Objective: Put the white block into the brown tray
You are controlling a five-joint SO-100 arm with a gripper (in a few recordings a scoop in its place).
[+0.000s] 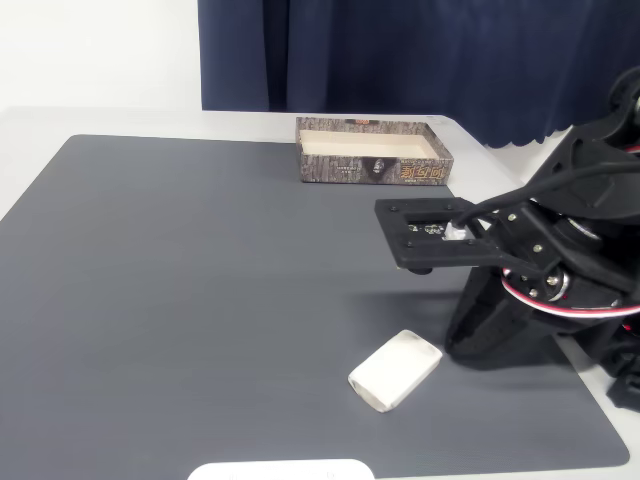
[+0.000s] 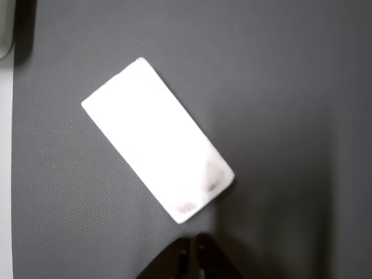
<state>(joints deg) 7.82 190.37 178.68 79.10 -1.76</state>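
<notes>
single arm above a dark grey mat on the surface. the white block lies flat near the front right corner of the mat, its long axis diagonal to the mat's edges; it is a small off-white slab with rounded corners, smooth, with faint grey smudges at one end in the wrist view. the brown tray stands at the far edge of the mat, well apart from the block: a shallow rectangular box, bark-patterned outer walls, cream interior, a gold label on its front wall. the fingers appear at the bottom edge of the wrist view as a dark, narrow pair drawn close together, holding nothing, just short of the block's smudged end. step in hand, as judged: approach and grasp. a sound grasp would call for parting the fingers, turning the wrist so they span the block's short width, and centring over it before descent; the smooth rounded edges may slip if pinched near a corner. the mat shows a fine woven texture.
</notes>
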